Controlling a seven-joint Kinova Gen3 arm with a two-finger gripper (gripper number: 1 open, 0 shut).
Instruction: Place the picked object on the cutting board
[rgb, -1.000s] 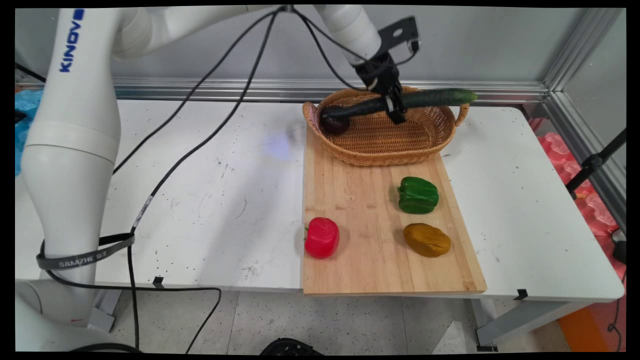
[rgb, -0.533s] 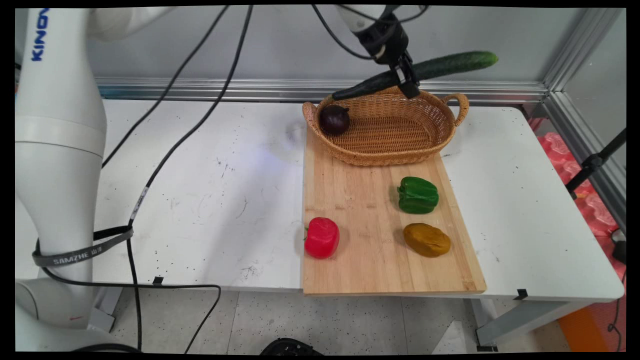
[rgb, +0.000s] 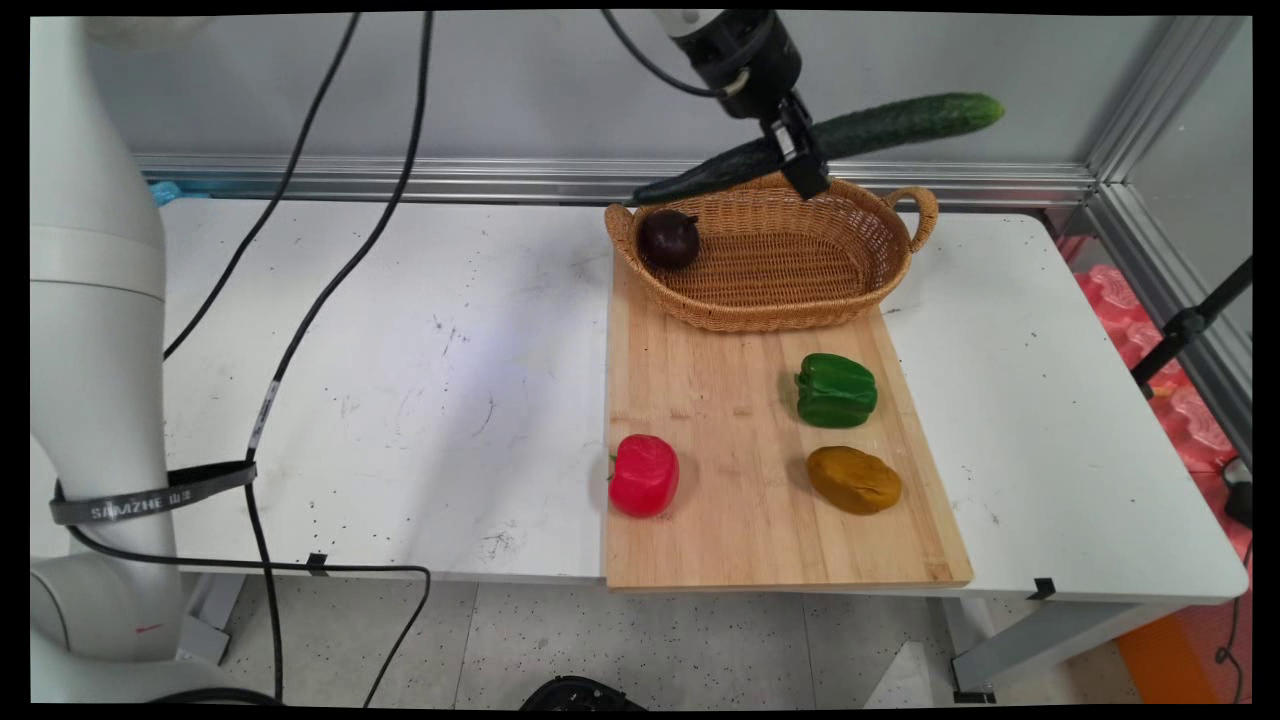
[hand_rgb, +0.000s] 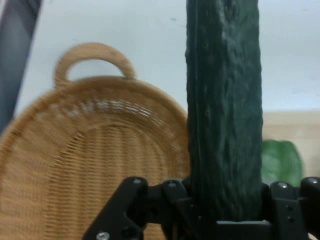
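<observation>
While the white table (rgb: 420, 330) shows a scuffed, speckled top, a smooth pale wooden board (rgb: 740, 520) lies flat on its right half, reaching the near edge. At the board's 8 o'clock corner region sits a glossy red pepper (rgb: 644, 474), blocky and rounded. Near the board's 12 o'clock end stands an oval wicker basket (rgb: 790, 290) of tight tan weave with a loop handle at each end; a dark, round, purple-black onion (rgb: 668, 238) rests inside it at the basket's 9 o'clock end. Below the basket, toward the board's 3 o'clock side, sits a lobed, shiny green pepper (rgb: 836, 390), and just beside it at 6 o'clock a dull brownish-yellow potato (rgb: 853, 479), lumpy and oval.

Nothing stands between these things and the raised arm; black cables hang down at the picture's left.

Above the basket's far rim, the black gripper (rgb: 798, 160) is clenched around a long, dark green cucumber (rgb: 900, 115) with a bumpy, ridged skin. It grasps the cucumber near its middle; the cucumber is held in the air, tilted, its left end low near the basket's rim and its right end high toward 2 o'clock. From the hand view the cucumber (hand_rgb: 224, 110) runs straight up out of the gripper (hand_rgb: 225, 212), with the basket's weave (hand_rgb: 90, 165) at its left.
</observation>
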